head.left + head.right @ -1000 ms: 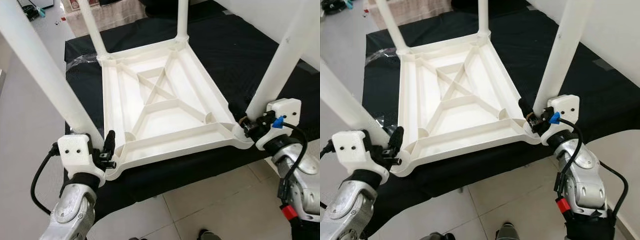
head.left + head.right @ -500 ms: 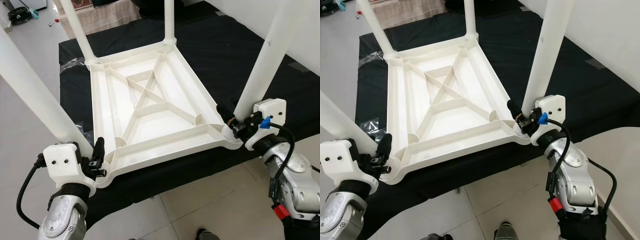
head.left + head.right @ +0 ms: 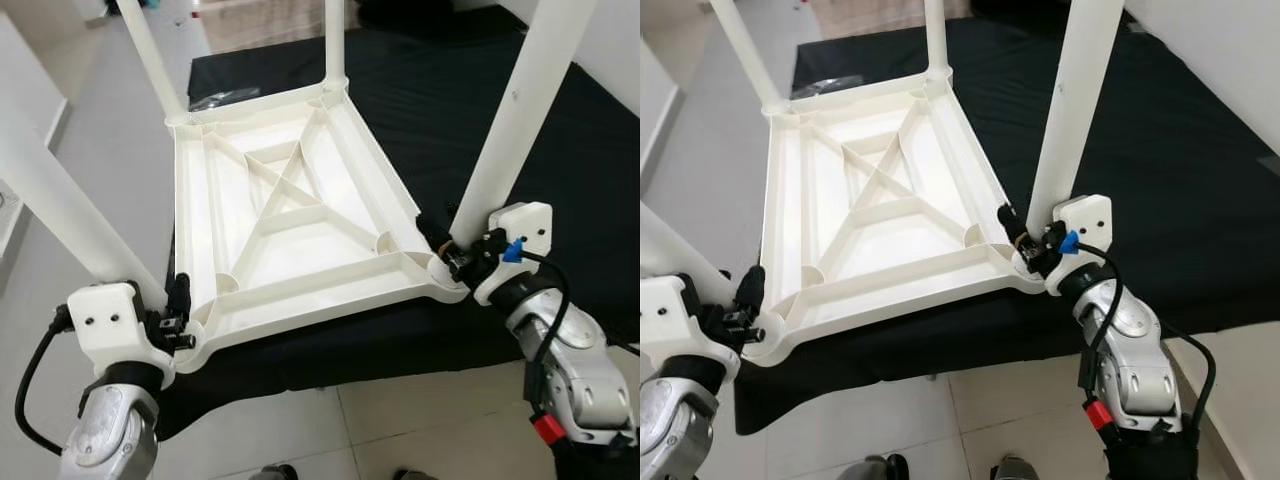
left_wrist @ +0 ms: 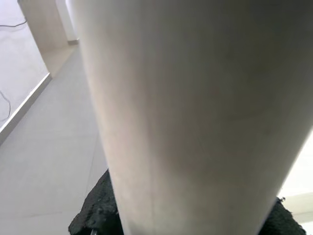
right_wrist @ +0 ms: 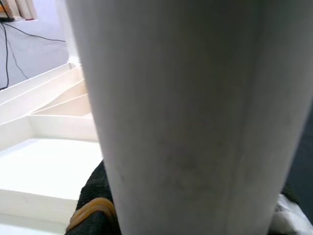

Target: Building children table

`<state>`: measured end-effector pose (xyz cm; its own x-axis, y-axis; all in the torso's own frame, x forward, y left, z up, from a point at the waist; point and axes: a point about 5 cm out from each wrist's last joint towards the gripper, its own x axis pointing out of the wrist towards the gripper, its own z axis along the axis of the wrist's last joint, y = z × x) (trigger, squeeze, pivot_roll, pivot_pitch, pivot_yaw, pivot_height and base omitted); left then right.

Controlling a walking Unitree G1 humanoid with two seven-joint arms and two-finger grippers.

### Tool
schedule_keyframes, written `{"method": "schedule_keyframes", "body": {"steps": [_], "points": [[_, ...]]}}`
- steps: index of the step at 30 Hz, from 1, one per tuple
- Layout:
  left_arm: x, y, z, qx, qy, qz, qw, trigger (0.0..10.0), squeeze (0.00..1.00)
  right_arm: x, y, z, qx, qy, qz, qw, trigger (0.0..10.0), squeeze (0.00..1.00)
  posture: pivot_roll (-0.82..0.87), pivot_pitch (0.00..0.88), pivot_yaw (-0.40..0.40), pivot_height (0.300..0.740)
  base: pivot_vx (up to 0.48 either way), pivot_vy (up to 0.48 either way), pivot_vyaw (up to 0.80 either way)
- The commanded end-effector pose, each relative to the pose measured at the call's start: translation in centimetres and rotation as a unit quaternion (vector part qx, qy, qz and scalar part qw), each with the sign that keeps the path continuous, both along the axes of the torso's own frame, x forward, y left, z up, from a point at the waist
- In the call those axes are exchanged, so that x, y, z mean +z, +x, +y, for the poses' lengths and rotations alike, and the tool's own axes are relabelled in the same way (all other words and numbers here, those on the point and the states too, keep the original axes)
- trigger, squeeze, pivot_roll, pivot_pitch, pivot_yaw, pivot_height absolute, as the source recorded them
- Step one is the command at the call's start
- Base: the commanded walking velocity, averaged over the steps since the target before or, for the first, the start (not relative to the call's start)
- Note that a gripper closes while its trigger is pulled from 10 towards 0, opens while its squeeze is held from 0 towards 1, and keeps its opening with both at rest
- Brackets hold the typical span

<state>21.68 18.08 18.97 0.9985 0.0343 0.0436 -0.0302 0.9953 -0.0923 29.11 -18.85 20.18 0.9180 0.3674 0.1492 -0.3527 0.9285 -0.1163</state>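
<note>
Upturned children table [image 3: 290,215] on black-covered surface [image 3: 560,180], all four legs up; left hand [image 3: 175,318] and right hand [image 3: 452,252] each clasp a near leg's base—lift level, evenly.

The upturned table [image 3: 290,210] lies on the mat [image 3: 480,110] in front of me, its four legs pointing up, its near edge over the black cloth. My left gripper [image 3: 172,318] is at the near-left leg [image 3: 60,200], at its base. My right gripper [image 3: 450,250] is at the near-right leg [image 3: 510,120], also at its base.
</note>
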Motion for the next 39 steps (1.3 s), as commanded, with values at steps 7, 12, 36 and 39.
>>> {"method": "schedule_keyframes", "body": {"steps": [7, 12, 36, 39], "points": [[-0.1, 2.6, -1.8, -0.126, 0.011, 0.007, 0.992, 10.0, 0.0, -1.7, 0.6, 3.5, 0.044, 0.01, 0.042, 0.998, 10.0, 0.0, 0.0, 0.207, 0.081, 0.74, 0.0, 0.0, 0.0], [0.2, 3.7, -2.3, -0.162, 0.01, 0.002, 0.987, 10.0, 0.0, -1.9, 0.2, 4.0, 0.052, 0.012, 0.047, 0.997, 10.0, 0.0, -0.01, 0.206, 0.09, 0.74, 0.0, 0.0, -0.16], [-1.5, 3.0, -5.3, -0.234, -0.018, 0.023, 0.972, 10.0, 0.0, -2.0, -0.9, 5.0, 0.082, 0.031, 0.047, 0.995, 10.0, 0.0, -0.01, 0.214, 0.102, 0.74, 0.0, 0.0, -0.37], [-1.5, 2.9, -5.6, -0.245, -0.022, 0.022, 0.969, 10.0, 0.0, -1.9, -0.9, 5.0, 0.084, 0.03, 0.047, 0.995, 10.0, 0.0, -0.01, 0.214, 0.102, 0.74, 0.0, 0.0, 0.0]]}}
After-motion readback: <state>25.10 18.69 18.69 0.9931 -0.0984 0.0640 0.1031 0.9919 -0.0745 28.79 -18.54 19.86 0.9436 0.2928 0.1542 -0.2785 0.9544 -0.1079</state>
